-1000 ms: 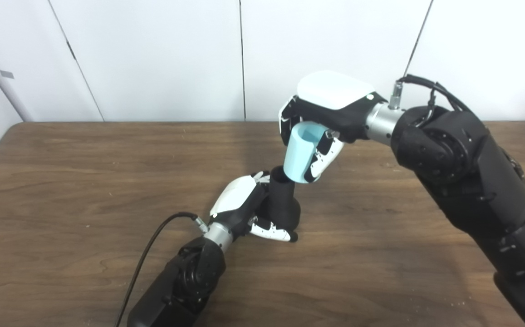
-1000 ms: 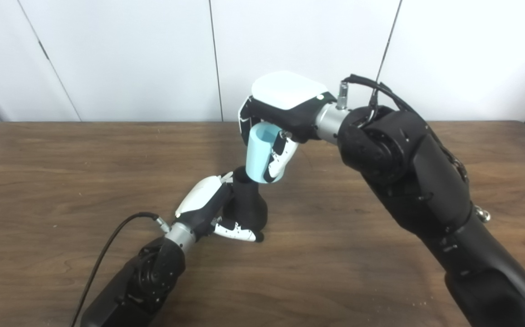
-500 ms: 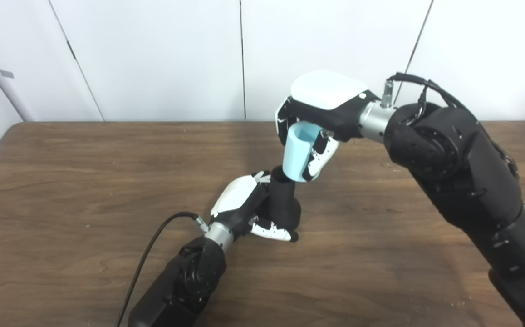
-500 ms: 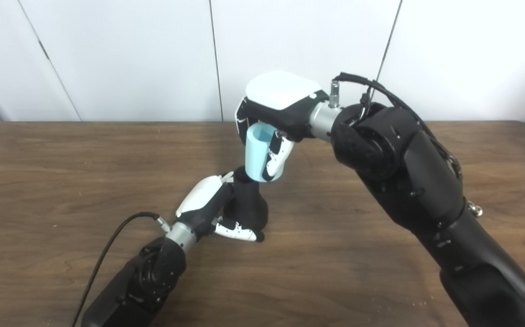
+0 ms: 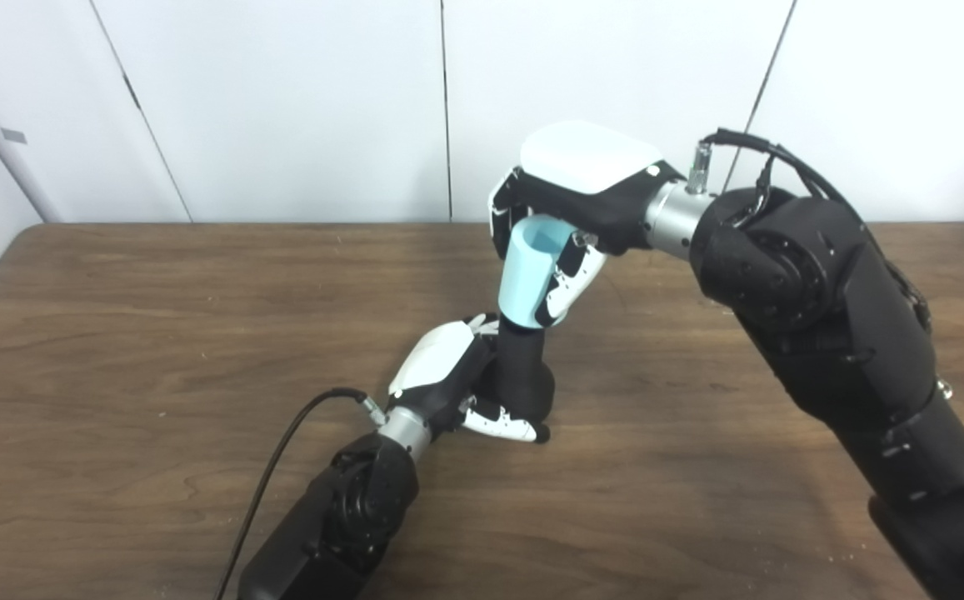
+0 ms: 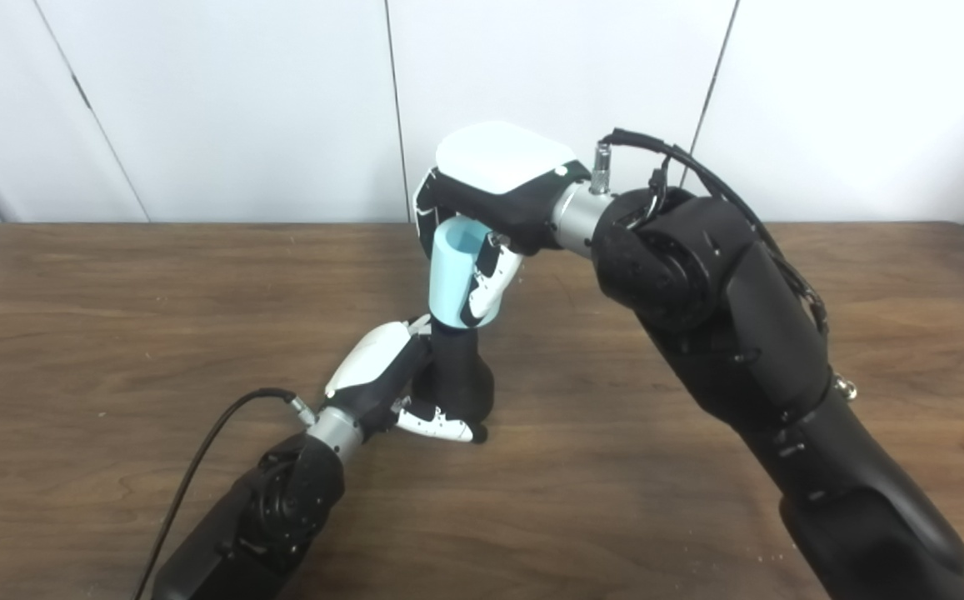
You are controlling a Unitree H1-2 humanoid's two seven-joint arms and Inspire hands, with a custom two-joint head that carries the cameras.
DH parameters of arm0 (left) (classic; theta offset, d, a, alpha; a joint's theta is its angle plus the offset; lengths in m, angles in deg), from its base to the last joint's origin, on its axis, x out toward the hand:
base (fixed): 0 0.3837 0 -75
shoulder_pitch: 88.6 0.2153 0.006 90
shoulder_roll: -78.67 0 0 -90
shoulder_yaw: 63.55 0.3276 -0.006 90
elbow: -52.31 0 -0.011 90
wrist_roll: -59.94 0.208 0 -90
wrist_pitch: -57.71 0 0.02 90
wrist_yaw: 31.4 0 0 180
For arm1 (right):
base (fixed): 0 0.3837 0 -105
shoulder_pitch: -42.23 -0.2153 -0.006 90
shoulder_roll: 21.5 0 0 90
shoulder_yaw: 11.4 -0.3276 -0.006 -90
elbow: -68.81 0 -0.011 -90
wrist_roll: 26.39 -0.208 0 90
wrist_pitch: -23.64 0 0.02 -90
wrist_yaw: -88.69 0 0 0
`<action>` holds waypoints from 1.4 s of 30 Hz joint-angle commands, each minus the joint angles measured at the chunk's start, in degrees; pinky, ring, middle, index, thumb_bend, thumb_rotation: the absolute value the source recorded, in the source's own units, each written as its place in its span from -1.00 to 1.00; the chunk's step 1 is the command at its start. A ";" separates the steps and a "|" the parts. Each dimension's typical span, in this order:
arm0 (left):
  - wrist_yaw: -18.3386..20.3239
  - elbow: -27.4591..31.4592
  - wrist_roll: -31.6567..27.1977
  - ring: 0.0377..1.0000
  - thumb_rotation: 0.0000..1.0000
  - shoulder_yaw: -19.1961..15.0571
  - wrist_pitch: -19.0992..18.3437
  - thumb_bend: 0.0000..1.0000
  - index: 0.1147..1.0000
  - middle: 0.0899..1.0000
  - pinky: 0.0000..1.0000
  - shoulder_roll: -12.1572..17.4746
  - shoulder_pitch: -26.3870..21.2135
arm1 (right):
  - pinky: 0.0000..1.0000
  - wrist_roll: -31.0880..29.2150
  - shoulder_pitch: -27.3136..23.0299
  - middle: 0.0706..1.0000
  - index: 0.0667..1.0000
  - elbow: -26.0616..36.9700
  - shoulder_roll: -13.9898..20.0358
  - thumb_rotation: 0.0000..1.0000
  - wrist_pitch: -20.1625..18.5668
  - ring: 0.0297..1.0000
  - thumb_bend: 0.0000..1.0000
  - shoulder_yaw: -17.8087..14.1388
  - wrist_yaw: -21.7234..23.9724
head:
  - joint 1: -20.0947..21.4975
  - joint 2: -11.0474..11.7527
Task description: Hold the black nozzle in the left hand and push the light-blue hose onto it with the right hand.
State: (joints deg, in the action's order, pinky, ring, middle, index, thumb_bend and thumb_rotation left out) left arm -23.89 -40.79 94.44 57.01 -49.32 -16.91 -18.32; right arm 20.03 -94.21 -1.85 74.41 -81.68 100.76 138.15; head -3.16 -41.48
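No legible text or markings.

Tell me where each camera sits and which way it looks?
Left eye view: on the robot's head, looking down and forward at the brown table; both arms enter from the bottom edge.
Right eye view: on the head just beside it, aimed the same way, so everything sits a little further left.
Both show: the left hand gripping the black nozzle, and the right hand holding the light-blue hose at the nozzle's top.
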 commanded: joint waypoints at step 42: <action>7.57 -6.40 1.98 1.00 -0.92 4.38 -7.35 0.04 -0.17 0.76 1.00 0.47 5.44 | -0.35 1.86 -1.86 -0.10 -0.15 -5.64 -3.08 -1.00 2.01 -0.16 0.00 1.13 -4.13 | -0.41 -1.12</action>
State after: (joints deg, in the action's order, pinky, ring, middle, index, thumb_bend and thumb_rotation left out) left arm -23.89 -40.64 94.73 57.01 -50.05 -16.93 -18.31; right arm 20.23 -93.49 -6.57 71.73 -80.19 101.56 135.83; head -3.52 -42.54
